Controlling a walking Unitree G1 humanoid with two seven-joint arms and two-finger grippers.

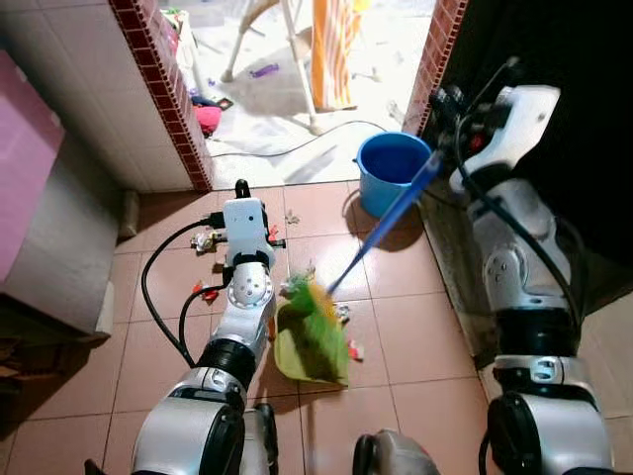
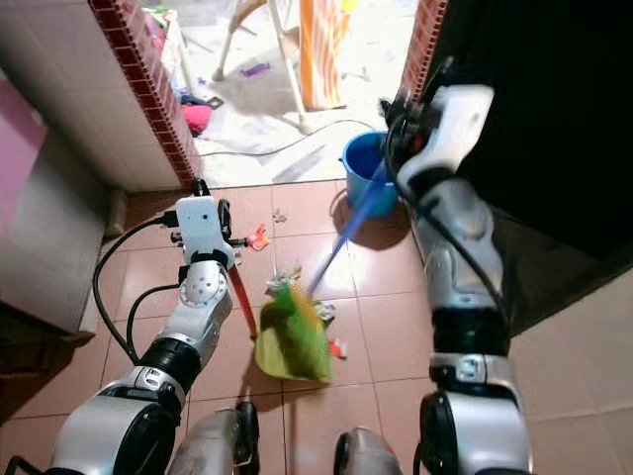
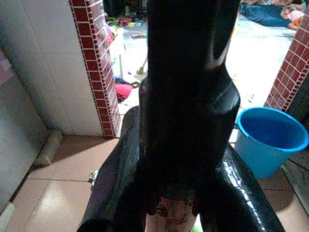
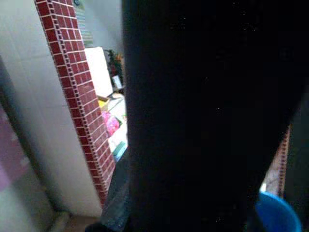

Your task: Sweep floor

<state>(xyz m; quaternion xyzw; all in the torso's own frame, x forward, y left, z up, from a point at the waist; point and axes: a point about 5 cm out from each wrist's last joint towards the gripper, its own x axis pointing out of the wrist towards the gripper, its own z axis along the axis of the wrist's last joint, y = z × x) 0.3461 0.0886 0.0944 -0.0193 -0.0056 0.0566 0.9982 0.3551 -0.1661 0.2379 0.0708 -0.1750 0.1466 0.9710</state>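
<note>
Green dustpan (image 1: 315,344), one, on tiled floor (image 1: 396,327) at 6 o'clock, red handle partly hidden behind left arm. One broom (image 1: 381,230), blurred, bristles on pan. Few scraps (image 1: 354,349) beside. One blue bucket (image 1: 393,168) at 1 o'clock. Left gripper (image 3: 176,212) seemingly clamped on handle; right gripper (image 1: 450,129): holding broom handle.

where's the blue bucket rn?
Blue bucket stands on the tiled floor at the doorway, ahead and to the robot's right, beside the right brick pillar.

Blue bucket (image 1: 394,170) beside the brick-edged doorway, white chair (image 1: 282,40) beyond.
</note>
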